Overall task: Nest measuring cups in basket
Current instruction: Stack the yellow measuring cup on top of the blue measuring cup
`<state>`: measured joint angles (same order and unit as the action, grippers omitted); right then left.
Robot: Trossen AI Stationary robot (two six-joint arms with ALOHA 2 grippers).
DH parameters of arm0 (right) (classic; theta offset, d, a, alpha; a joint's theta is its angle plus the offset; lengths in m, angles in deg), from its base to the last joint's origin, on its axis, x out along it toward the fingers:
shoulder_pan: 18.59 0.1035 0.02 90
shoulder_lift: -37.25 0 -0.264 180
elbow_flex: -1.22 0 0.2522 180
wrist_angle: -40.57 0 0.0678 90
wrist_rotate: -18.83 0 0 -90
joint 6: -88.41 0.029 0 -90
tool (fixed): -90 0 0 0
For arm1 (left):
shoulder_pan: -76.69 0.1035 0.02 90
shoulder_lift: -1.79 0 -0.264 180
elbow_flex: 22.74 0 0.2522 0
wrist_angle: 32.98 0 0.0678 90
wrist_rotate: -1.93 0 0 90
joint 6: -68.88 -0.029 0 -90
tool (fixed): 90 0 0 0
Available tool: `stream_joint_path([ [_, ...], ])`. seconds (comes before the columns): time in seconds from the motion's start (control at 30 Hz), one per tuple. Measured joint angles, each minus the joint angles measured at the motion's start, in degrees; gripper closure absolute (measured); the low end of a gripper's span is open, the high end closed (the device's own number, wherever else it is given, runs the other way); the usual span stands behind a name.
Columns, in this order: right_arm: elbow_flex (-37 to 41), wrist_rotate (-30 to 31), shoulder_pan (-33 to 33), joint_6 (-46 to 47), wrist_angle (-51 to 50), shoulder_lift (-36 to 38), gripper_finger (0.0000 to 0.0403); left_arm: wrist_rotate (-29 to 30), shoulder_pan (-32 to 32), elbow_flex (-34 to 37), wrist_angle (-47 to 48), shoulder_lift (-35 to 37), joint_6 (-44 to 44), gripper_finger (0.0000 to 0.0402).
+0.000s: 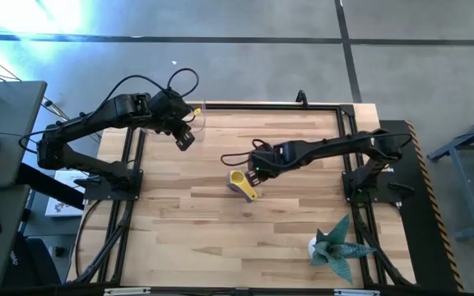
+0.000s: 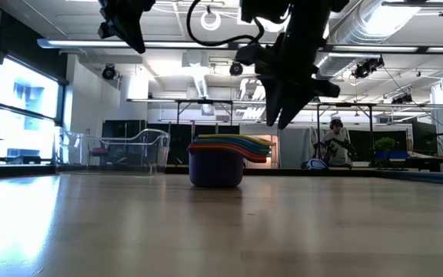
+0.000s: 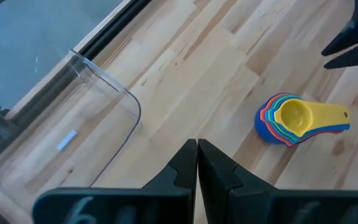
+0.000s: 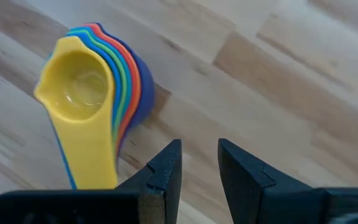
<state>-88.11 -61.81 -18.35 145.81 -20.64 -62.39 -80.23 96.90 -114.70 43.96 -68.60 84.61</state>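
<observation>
Two dark arms, matte black, chunky joints, black cables looping loose over left arm (image 1: 97,123) & off right arm (image 1: 336,148). Left gripper (image 3: 197,163) & right gripper (image 4: 199,163): black angular wedge fingers. Faint embossed marks on left wrist bar

Left arm: enters from the left edge of the high view, elbow bent, forearm reaching toward the upper centre-left of the frame. Left pincer (image 1: 184,140) is raised, tips angled downward; its two dark fingers (image 3: 185,163) are pressed together with no gap, nothing between them.

Right arm: extends from its base at the right of the high view, stretched leftward to frame centre. Right pincer (image 1: 255,171) points down and left; its fingers (image 4: 166,165) stand parted with a clear gap, gripping nothing. In the low view both pincers hang in the upper frame.
</observation>
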Motion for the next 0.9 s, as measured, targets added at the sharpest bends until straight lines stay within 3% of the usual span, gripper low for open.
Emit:
stream_joint_path([
  [0.3,6.7,-0.9,2.7,10.6,8.9,-0.4,0.0307,0.0,0.0,0.0,0.0,0.0,-4.0,0.0399],
  [0.9,7.1,-3.9,5.9,20.7,20.8,-7.0,0.0307,-0.1,0.0,0.0,0.0,0.0,-7.3,0.0399],
])
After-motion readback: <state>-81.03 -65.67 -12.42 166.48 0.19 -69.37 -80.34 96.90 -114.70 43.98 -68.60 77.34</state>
